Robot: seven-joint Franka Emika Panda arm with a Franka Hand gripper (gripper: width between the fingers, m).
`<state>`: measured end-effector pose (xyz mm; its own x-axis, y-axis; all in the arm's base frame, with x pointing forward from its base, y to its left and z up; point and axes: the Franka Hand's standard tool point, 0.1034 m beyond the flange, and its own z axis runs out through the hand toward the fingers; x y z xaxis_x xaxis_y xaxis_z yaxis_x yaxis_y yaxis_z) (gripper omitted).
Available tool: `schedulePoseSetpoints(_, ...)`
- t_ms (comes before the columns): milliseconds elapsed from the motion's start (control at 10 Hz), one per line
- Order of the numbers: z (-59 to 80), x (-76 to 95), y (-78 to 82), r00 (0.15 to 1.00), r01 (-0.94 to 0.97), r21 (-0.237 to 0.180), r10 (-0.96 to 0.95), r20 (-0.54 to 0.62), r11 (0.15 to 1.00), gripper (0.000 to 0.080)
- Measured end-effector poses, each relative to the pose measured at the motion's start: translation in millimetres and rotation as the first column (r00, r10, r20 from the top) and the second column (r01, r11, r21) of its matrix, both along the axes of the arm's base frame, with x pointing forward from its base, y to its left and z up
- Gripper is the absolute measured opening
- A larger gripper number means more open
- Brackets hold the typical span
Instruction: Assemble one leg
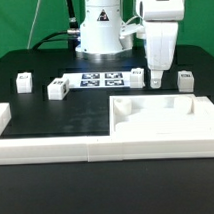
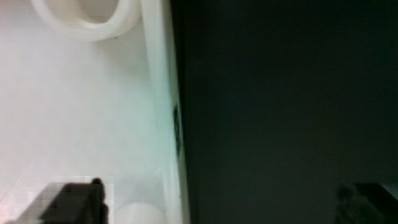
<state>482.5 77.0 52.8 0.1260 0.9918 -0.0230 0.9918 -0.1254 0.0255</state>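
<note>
Several small white legs with square markers stand on the black table: two at the exterior view's left, one by the marker board and one at the right. My gripper hangs over the table between the two right-hand legs, just behind the large white tray-like part. In the wrist view my gripper is open and holds nothing. One dark finger is over a white surface with a round hole, the other over dark table.
The marker board lies in front of the robot base. A long low white wall runs along the front of the table.
</note>
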Motion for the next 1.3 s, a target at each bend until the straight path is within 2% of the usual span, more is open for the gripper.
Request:
schedulePoseSetpoints(200,-0.4,-0.8,1.0,0.977,0.212,0.008,-0.212,0.002,0.977,0.0648)
schedulePoseSetpoints(400,-2.8,-11.8,4.8,0.888,0.459,0.020,-0.459,-0.013,0.888,0.0648)
schedulePoseSetpoints(600,-4.9,-16.9,12.0,0.689,0.725,0.036,-0.724,-0.040,0.688,0.0648)
schedulePoseSetpoints(800,-4.8,-20.6,28.7,0.472,0.882,0.024,-0.880,-0.056,0.471,0.0648)
schedulePoseSetpoints(1100,-6.2,-28.0,54.9,0.121,0.993,0.004,-0.989,-0.083,0.121,0.0648)
schedulePoseSetpoints(1300,-6.4,-31.7,68.5,-0.021,1.000,-0.009,-0.996,-0.088,-0.020,0.0648)
